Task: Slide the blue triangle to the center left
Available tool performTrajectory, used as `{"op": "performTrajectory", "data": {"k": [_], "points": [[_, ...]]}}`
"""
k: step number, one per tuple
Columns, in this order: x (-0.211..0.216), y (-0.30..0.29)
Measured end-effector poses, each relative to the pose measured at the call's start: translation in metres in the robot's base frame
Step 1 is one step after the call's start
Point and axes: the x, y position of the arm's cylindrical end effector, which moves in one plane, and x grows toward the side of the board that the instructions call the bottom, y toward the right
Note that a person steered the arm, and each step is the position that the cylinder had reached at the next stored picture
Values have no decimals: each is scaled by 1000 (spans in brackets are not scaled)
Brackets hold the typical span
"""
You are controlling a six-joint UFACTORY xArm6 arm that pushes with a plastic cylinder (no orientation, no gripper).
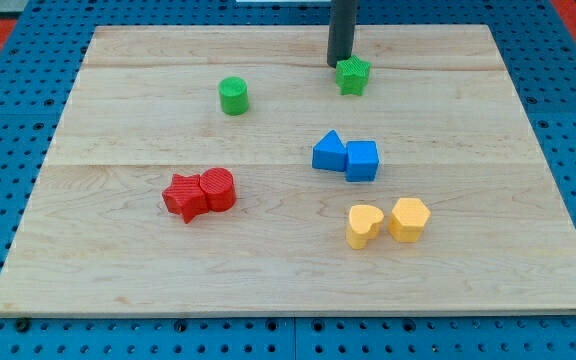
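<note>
The blue triangle (329,152) lies a little right of the board's middle, touching a blue cube (362,160) on its right side. My tip (340,64) is near the view's top, right of centre, at the upper left edge of a green star-shaped block (353,76). It looks to be touching that block or very close to it. The tip is well above the blue triangle in the view.
A green cylinder (233,96) stands at the upper left of centre. A red star-shaped block (183,197) and a red cylinder (217,189) touch at the lower left. A yellow heart (364,225) and a yellow hexagon (409,219) sit at the lower right. The wooden board (118,270) rests on a blue pegboard.
</note>
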Motion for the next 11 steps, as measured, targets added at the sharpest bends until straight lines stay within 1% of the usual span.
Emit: {"op": "performTrajectory", "data": {"k": [1, 2, 3, 4, 5, 6, 7, 8, 9, 10, 11], "points": [[-36, -23], [-21, 70], [25, 165], [112, 167], [158, 96], [170, 9], [173, -94], [171, -160], [169, -206], [173, -188], [162, -145]]}}
